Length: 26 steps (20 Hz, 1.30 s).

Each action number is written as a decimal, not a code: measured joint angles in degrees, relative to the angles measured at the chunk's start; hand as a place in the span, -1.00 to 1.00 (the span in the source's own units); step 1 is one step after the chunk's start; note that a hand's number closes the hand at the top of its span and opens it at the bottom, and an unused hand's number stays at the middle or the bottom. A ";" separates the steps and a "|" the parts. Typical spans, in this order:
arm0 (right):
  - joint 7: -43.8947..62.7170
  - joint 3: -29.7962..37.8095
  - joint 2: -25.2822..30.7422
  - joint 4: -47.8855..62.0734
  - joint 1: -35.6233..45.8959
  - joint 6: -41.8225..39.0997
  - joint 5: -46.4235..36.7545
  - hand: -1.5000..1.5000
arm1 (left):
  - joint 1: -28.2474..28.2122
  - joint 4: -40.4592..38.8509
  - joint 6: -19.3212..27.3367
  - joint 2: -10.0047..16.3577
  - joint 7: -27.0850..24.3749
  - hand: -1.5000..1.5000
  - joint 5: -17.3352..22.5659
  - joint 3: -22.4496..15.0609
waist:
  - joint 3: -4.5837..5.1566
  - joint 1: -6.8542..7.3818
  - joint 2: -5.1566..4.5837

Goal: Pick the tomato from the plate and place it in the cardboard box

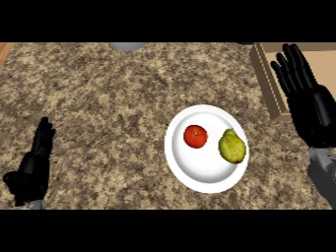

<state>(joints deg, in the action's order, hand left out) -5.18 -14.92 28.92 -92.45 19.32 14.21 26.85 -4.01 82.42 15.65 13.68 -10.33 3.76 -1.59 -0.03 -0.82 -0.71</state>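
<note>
Lower left, my left hand (32, 165) rests with fingers straight, holding nothing; at centre the tomato (195, 136) sits on the white plate (199, 174) beside a pear (231, 146); at right my right hand (312, 110), fingers straight and spread, overlaps the cardboard box (334, 66).

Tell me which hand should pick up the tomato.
Right, probably. The right hand, open, hangs beside the plate and partly over the cardboard box, where the tomato must go. The left hand rests at the view's lower left, farther from both.
</note>
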 measured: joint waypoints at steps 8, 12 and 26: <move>9.00 0.76 8.72 -3.55 -1.17 13.35 -14.15 -1.00 | 7.15 3.78 -8.76 8.00 1.17 0.00 -3.17 -3.80 | 0.47 -3.09 1.48; 15.93 -3.48 12.60 -7.96 -6.01 19.86 -24.22 -1.00 | 10.52 5.05 -13.09 9.50 2.94 0.00 -2.73 -5.70 | 0.34 -2.91 1.48; 46.19 -20.49 20.46 -18.51 0.53 2.76 -48.90 -1.00 | 17.26 6.07 -18.81 9.61 7.01 0.00 -1.99 -7.52 | 0.31 1.26 0.81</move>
<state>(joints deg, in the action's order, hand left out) 41.01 -35.41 49.39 -110.96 19.85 16.98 -22.04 13.25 88.49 -3.17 23.30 -3.33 1.77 -9.12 0.28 0.44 0.11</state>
